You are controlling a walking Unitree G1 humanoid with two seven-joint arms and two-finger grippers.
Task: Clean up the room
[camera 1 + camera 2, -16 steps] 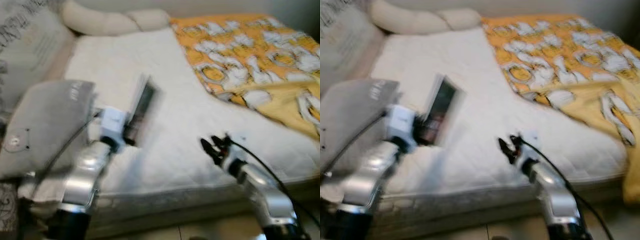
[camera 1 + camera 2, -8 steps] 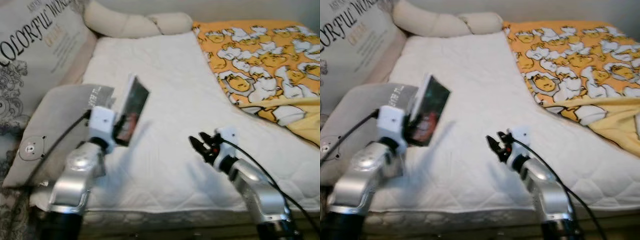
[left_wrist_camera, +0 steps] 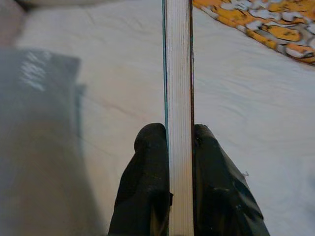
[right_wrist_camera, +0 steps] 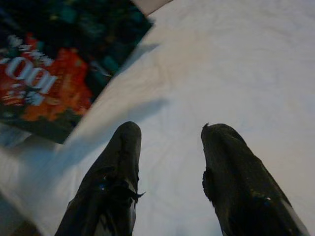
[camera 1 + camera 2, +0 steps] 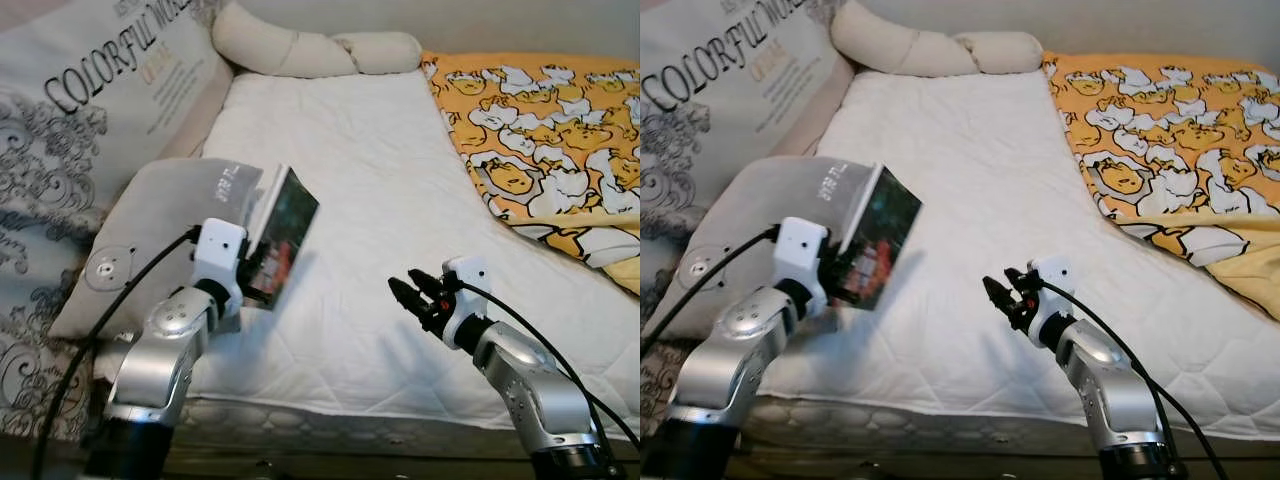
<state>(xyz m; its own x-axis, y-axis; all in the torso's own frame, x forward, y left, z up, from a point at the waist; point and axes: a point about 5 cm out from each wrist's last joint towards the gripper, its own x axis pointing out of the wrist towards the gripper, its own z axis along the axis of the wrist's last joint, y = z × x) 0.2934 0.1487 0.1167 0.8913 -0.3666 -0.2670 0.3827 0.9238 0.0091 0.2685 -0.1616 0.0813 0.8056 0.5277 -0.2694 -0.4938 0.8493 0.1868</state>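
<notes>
Basically a bed scene: white mattress (image 5: 380, 200) with an orange patterned blanket (image 5: 545, 140) over its far right part, a cream bolster (image 5: 315, 50) at the head, a big printed pillow (image 5: 90, 120) on the left and a grey pillow (image 5: 150, 235) lying in front of it.

Left gripper (image 3: 178, 162) clamps a book (image 5: 283, 235), one black finger (image 3: 145, 182) pressed on each cover, page edges facing the wrist camera. Book has a dark cover with red and teal artwork and white lettering, blurred, can't read it. It's held up above the mattress near the front left edge, tilted, just beside the grey pillow; can't tell if it touches the pillow.

Right gripper (image 5: 410, 293) hovers over the mattress toward the front, well apart from the book, pointing left toward it. Its two fingers (image 4: 115, 172) are spread with a clear gap and nothing between them; white quilted mattress shows through the gap. Book cover (image 4: 54, 69) shows ahead of this gripper in the right wrist view.
</notes>
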